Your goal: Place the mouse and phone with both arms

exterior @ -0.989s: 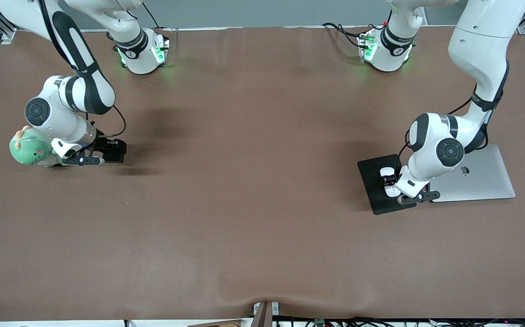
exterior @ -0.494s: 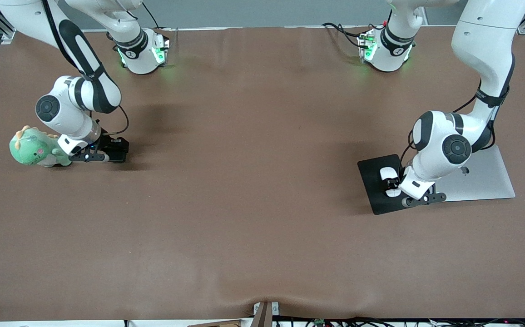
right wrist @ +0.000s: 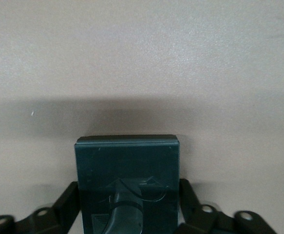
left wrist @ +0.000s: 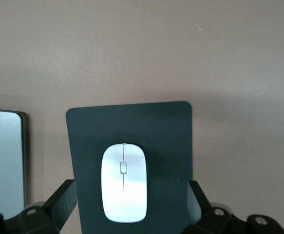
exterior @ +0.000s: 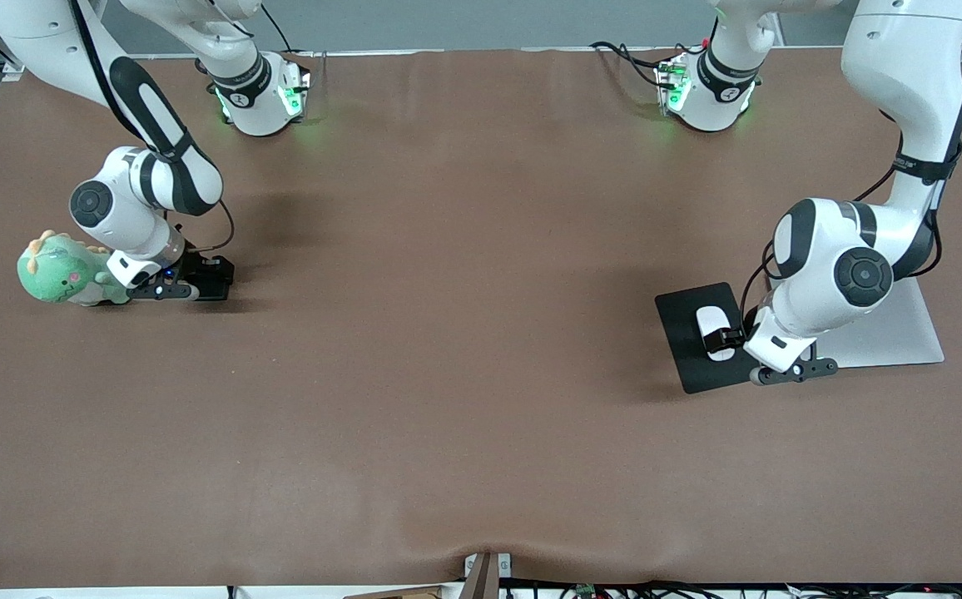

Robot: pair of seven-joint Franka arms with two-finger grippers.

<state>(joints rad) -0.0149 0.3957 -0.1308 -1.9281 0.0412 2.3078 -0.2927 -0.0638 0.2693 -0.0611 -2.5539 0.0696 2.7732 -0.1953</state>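
across the whole front view spreads the brown table (exterior: 464, 374), with both arm bases along its top edge. at the left arm's end lies a closed silver laptop (exterior: 905, 333), partly covered by the left arm, and just beside it, toward the table's middle, a flat black mouse pad (exterior: 685, 333). the white mouse (exterior: 710, 326) rests on that pad, flat, its thin grey line visible in the left wrist view (left wrist: 123, 181). the left gripper (exterior: 735, 339) is well above the pad and the mouse; its fingers (left wrist: 64, 200) stand spread wide on either side of the mouse, with bare pad showing between each finger and the mouse's sides, so nothing is being pinched

at the right arm's end sits a green plush toy (exterior: 57, 273) with a pink cheek and orange bumps on its head, close against the right arm's wrist. the right gripper (exterior: 206, 279) is down at table level just beside the toy, on the side toward the table's middle. the black phone (exterior: 213, 281) sits between its fingers (right wrist: 68, 200), and in the right wrist view the phone (right wrist: 127, 175) fills the gap between them. whether the fingers are pressing on its sides or have just let go, i cannot tell, nor whether the phone lies flat on the table
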